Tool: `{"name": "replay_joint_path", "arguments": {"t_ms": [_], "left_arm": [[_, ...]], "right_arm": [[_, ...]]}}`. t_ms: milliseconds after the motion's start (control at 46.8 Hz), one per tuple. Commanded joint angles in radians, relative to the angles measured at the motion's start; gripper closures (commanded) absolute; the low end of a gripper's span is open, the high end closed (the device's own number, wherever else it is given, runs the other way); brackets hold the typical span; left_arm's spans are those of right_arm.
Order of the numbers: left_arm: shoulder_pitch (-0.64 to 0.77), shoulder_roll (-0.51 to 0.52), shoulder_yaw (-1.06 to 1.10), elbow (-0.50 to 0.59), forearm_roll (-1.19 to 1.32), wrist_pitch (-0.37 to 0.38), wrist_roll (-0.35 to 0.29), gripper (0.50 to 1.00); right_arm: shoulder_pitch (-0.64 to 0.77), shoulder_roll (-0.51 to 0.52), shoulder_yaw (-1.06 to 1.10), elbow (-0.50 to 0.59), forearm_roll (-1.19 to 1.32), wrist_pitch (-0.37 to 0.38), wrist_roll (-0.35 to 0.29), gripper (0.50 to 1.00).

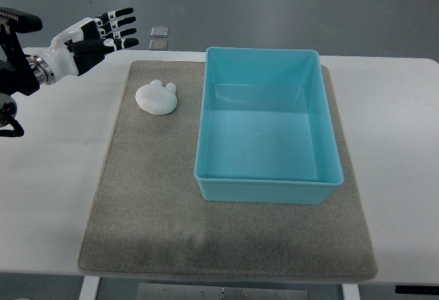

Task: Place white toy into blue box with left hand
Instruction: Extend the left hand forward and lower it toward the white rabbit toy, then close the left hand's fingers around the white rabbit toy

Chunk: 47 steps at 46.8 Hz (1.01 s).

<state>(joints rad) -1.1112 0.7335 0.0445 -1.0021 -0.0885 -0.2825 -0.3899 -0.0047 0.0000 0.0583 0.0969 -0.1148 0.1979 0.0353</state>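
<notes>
Nearest the camera, a grey-brown felt mat (226, 245) is lying flat on a white tabletop (391, 149), its front edge running close to the table's near edge. On the mat's right half a light-blue rectangular plastic box (267, 190) is sitting upright with nothing showing inside it. A small white rounded toy with two stubby ears (157, 98) is resting on the mat's far left part, just beside the box's left wall but apart from it.

At the upper left, the left hand (103, 33), white with black fingers, is reaching in past the table's far left corner, its black forearm coming from the left edge. Its fingers are stretching out straight and slightly spread, pointing right, holding nothing. Whether the hand is hovering above the table or beyond its edge is hard to judge from this steep view. Open mat is lying between hand and toy; the toy is sitting below and to the right of the fingertips, well apart from them.

Two small grey squares (159, 37) are showing on the floor beyond the table.
</notes>
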Motion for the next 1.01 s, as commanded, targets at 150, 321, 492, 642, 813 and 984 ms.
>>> {"name": "replay_joint_path", "arguments": {"t_ms": [150,321,492,642,813,984], "left_arm": [[-0.025,0.006,0.021,0.0,0.298,0.005,-0.004,0.619],[-0.032,0.007,0.025,0.0,0.511,0.083,-0.066,0.63],[-0.039,0.007,0.025,-0.01,0.743,0.204,-0.07,0.634],[-0.039,0.001,0.026,-0.013,0.88,0.256,-0.083,0.643],[-0.041,-0.003,0.044,-0.03,0.969,0.305,-0.09,0.716],[-0.035,-0.013,0.063,-0.035,1.058,0.379,-0.106,0.712]], "right_arm": [[0.0,0.0,0.0,0.0,0.001,0.0,0.0,0.564],[0.0,0.0,0.0,0.001,0.0,0.0,0.0,0.564],[0.0,0.0,0.0,0.0,0.001,0.0,0.0,0.564],[0.0,0.0,0.0,0.0,0.001,0.0,0.0,0.564],[0.0,0.0,0.0,0.0,0.001,0.0,0.0,0.564],[0.0,0.0,0.0,0.0,0.001,0.0,0.0,0.564]]}}
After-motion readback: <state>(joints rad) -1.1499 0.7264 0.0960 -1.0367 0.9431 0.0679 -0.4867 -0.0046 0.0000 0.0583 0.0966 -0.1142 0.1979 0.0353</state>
